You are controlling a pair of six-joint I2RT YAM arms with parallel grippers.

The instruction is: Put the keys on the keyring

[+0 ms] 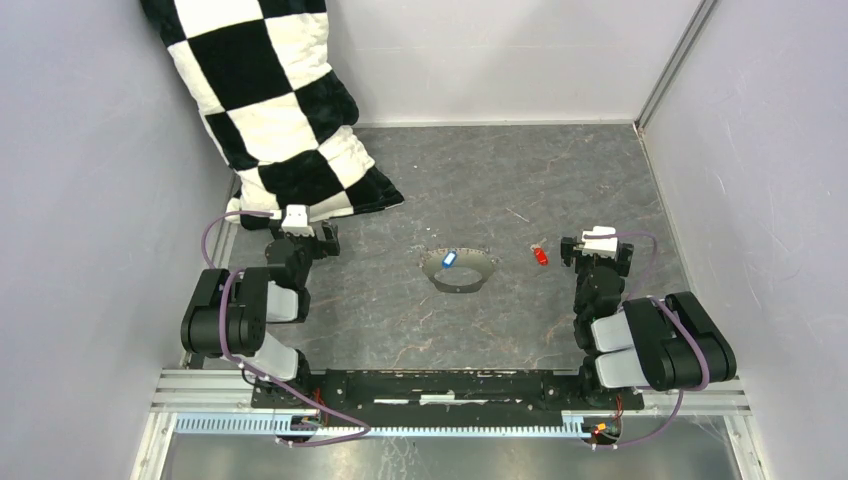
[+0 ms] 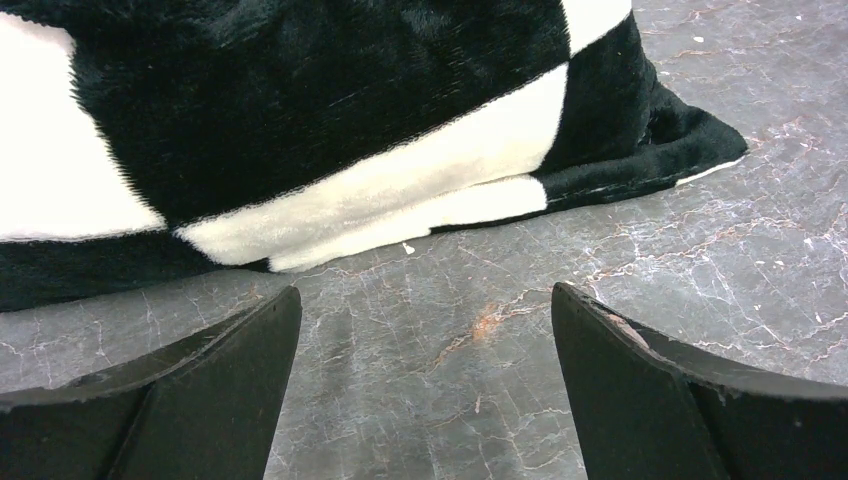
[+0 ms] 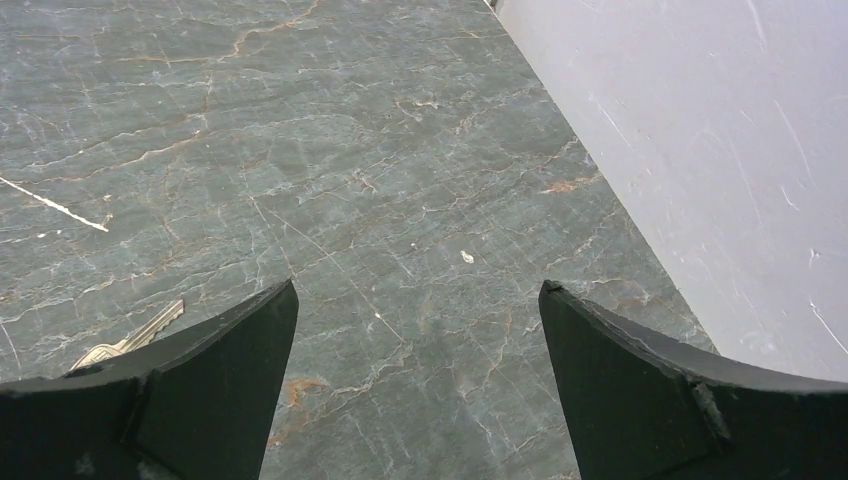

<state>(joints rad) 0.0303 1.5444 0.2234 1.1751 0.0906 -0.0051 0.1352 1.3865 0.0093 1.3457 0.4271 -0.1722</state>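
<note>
With left gripper (image 2: 425,300) and right gripper (image 3: 418,300) both spread empty, I am risking the tiny flat red key (image 1: 541,256) skidding aside under a closing pinch.

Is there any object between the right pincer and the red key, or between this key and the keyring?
Nothing visible does. The red key lies just left of the open right pincer, with nothing between them. Between it and the keyring only bare table shows.
</note>
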